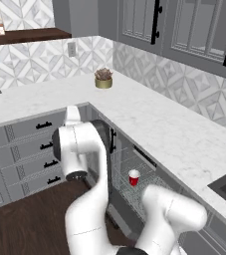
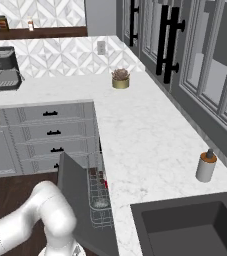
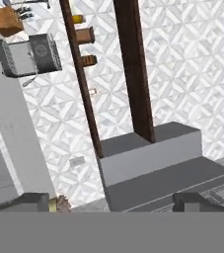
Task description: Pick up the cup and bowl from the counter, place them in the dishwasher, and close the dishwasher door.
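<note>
In the left base view, the arm fills the lower middle of the frame. Just right of it sits the open dishwasher (image 1: 126, 167), and the cup (image 1: 134, 178) stands upright on its wire rack, right of centre. The counter (image 1: 149, 119) runs from the upper left down to the right edge. Neither cup nor bowl is on it.

In the right base view, the dishwasher door (image 2: 77, 195) shows at lower left of centre as a flat grey panel. It stands at a slant, clearly not shut against the cabinet front. Just right of it, inside the rack, a pale round shape looks like the bowl (image 2: 101, 202), though it is small and partly screened by wire.

In the hand view, the gripper (image 3: 114, 203) sits at the bottom edge. Its two dark tips are spread far apart with nothing between them, and it faces the patterned wall and a dark shelf, not the dishwasher.

Judging from this, both dishes are loaded and the step in hand is closing the door. The next move calls for bringing the hand against the outer face or free edge of the panel. It then has to push the panel up around its bottom hinge until it sits flush, staying clear of the rack.
</note>
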You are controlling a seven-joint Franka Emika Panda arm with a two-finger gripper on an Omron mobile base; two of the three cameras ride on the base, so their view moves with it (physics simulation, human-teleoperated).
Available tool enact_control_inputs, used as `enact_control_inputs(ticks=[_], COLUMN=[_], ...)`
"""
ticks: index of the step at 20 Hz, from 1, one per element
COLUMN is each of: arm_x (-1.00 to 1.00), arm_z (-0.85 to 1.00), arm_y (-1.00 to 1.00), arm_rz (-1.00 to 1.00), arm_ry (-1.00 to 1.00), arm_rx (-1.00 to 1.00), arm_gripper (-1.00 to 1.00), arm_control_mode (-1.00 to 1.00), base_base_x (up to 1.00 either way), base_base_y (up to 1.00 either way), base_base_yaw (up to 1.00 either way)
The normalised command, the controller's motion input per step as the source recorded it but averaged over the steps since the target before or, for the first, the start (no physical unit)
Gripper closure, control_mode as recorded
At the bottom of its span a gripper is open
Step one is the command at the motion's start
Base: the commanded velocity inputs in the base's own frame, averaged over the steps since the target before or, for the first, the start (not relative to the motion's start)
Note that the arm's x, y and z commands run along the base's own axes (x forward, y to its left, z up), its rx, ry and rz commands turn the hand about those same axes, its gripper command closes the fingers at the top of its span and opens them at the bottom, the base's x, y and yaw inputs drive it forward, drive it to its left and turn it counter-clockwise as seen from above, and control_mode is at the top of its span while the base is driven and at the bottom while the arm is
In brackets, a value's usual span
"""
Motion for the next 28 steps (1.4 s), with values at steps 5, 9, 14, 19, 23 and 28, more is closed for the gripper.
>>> enact_control_inputs(ticks=[5, 9, 14, 19, 23, 28], arm_x=[-0.07, 0.06, 0.0, 0.03, 0.11, 0.0], arm_z=[0.32, 0.65, 0.65, 0.77, 0.47, 0.12], arm_y=[0.43, 0.09, 0.01, 0.0, -0.05, -0.05], arm_rz=[0.13, 0.15, 0.27, 0.15, 0.1, 0.11], arm_ry=[-0.9, -0.47, -0.06, 0.01, 0.0, -0.13], arm_rx=[-0.6, -0.53, -0.57, -0.59, -0.65, -0.86], arm_gripper=[-1.0, -1.0, -1.0, -1.0, -1.0, -1.0], arm_control_mode=[-1.0, -1.0, -1.0, -1.0, -1.0, -1.0], base_base_x=[0.0, 0.0, 0.0, 0.0, 0.0, 0.0], base_base_y=[0.0, 0.0, 0.0, 0.0, 0.0, 0.0], base_base_yaw=[0.0, 0.0, 0.0, 0.0, 0.0, 0.0])
